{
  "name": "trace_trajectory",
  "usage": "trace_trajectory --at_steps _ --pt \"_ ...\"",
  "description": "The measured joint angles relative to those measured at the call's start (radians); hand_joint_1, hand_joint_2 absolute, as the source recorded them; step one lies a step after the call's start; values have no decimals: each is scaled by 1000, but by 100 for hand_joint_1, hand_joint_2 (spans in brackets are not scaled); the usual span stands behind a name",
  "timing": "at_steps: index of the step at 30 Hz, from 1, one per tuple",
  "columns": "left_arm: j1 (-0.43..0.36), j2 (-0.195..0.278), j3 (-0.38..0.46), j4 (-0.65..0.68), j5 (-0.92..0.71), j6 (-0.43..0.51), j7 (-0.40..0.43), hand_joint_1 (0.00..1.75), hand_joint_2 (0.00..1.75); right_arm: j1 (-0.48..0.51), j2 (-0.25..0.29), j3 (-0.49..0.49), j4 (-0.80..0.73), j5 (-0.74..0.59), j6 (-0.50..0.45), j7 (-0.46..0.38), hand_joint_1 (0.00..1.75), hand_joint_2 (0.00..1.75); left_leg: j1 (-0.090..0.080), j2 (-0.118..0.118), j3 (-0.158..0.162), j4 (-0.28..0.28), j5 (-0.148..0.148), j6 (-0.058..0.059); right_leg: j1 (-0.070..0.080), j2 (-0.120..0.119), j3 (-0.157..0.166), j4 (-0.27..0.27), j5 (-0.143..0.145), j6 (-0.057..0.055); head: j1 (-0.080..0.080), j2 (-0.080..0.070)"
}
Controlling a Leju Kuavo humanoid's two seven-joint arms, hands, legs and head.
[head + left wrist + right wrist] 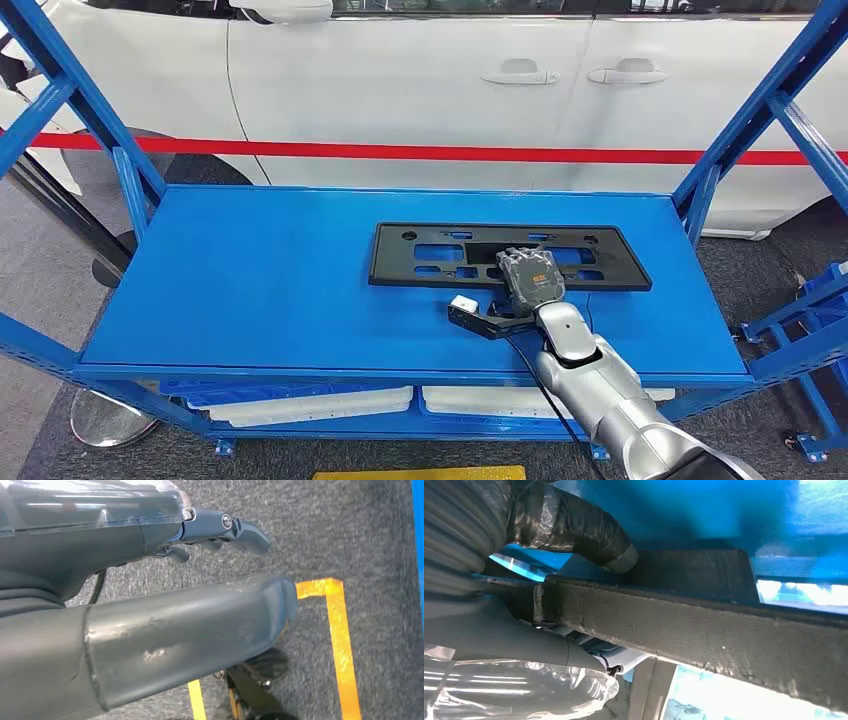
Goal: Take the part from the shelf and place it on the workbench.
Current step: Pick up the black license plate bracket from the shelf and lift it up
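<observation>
The part (420,255) is a long flat black plate with several cut-outs, lying on the blue shelf (260,290) right of its middle. My right hand (530,275) lies on the plate's near edge, its fingers laid over the top. In the right wrist view the part's (724,640) rough edge runs between my taped thumb (594,535) and the rest of the hand, so the hand grips it. A black wrist bracket (480,318) rests just in front of the plate. My left hand (165,610) hangs over grey floor, fingers apart and holding nothing.
Blue uprights (95,110) and slanted braces (745,125) frame both ends of the shelf. A white car (450,80) stands behind a red tape. White trays (320,405) lie on the lower level. Another blue rack (810,330) stands at the right. Yellow tape (342,645) marks the floor.
</observation>
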Motion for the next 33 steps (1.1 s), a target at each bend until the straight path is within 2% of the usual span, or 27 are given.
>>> trace_trajectory --at_steps 3,5,7,9,11,12,13,14,16,18,21,23,24,26,27,28,29,30,32,33 --pt "-1 -2 0 0 0 -1 0 0 0 -2 0 -1 0 0 0 -2 175 175 -3 -1 -1 3 -4 -10 7 0 35 -79 13 -10 0 0" --pt "-2 -3 0 0 0 -1 0 0 0 -3 0 -1 0 -1 -1 -4 175 175 -3 -2 -2 2 -5 -21 12 0 37 -88 11 -18 0 0" --pt "-2 -3 0 0 1 -1 0 0 0 -4 3 -2 0 -20 -2 -20 175 175 -2 -2 -5 12 -16 -32 7 -2 41 -95 14 -30 0 0" --pt "-2 -4 2 0 6 -1 -1 0 0 1 11 -12 -8 -114 8 -90 175 175 1 -2 -38 88 -65 -41 2 -6 46 -103 18 -42 0 0" --pt "3 -5 9 0 21 -1 -8 0 0 22 27 -34 -56 -320 45 -225 175 175 4 -2 -100 227 -132 -50 4 -6 46 -104 17 -48 -1 0" --pt "6 -5 16 0 30 0 -13 0 0 38 37 -42 -103 -442 63 -294 175 175 6 -2 -124 279 -148 -53 6 -3 46 -103 16 -49 -1 0" --pt "10 -5 23 0 39 0 -20 0 0 56 49 -47 -166 -564 78 -353 175 175 7 -1 -131 298 -146 -55 7 1 48 -102 15 -50 -1 0" --pt "12 -6 31 0 47 0 -29 0 0 74 61 -46 -239 -674 84 -391 175 175 7 -1 -119 276 -124 -55 7 6 50 -101 14 -50 -1 0" --pt "13 -8 48 0 59 1 -46 0 0 113 79 -35 -413 -873 82 -430 175 175 7 0 -52 138 -56 -53 8 11 57 -96 8 -45 -1 0" --pt "11 -12 64 0 68 3 -61 0 0 161 84 -20 -582 -1022 68 -447 175 175 3 -2 -2 28 -19 -43 11 9 57 -90 1 -34 -1 0" --pt "18 -19 82 0 71 9 -71 0 0 228 70 -10 -804 -1157 54 -482 175 175 -1 -10 -3 11 -10 -23 11 4 48 -86 0 -18 0 0" --pt "24 -24 92 0 73 14 -70 0 0 255 54 -11 -916 -1199 47 -492 175 175 1 -9 -5 5 -4 -10 8 4 36 -61 -20 -7 0 0" --pt "25 -26 97 0 74 15 -69 0 0 266 46 -14 -958 -1214 45 -497 175 175 2 -8 -5 2 -2 -4 7 4 19 -23 -46 -3 0 0" --pt "25 -29 104 0 76 18 -66 0 0 286 30 -18 -1016 -1236 44 -508 175 175 1 -7 -7 2 -2 3 6 4 -40 103 -113 3 0 0" --pt "25 -30 107 0 76 18 -64 0 0 295 25 -20 -1035 -1243 46 -513 175 175 -1 -6 -8 3 -3 4 5 4 -71 165 -136 5 0 0" --pt "24 -30 110 0 77 19 -63 0 0 301 21 -20 -1048 -1248 47 -516 175 175 -2 -6 -8 3 -3 5 5 4 -92 204 -144 5 0 0" --pt "24 -31 113 0 78 19 -62 0 0 307 17 -21 -1056 -1252 48 -517 175 175 -2 -6 -8 4 -4 5 5 4 -96 208 -133 5 0 0" --pt "23 -32 115 0 78 19 -61 0 0 310 14 -21 -1063 -1255 48 -518 175 175 -3 -6 -7 4 -5 5 5 4 -80 172 -103 3 0 0" --pt "22 -35 120 0 79 19 -61 0 0 316 10 -23 -1079 -1257 48 -518 175 175 -4 -8 -3 6 -10 1 7 4 -12 32 -32 -6 0 0" --pt "22 -37 122 0 79 19 -61 0 0 317 8 -24 -1087 -1257 48 -519 175 175 -6 -9 -3 8 -12 -3 9 4 17 -29 -10 -11 0 0"
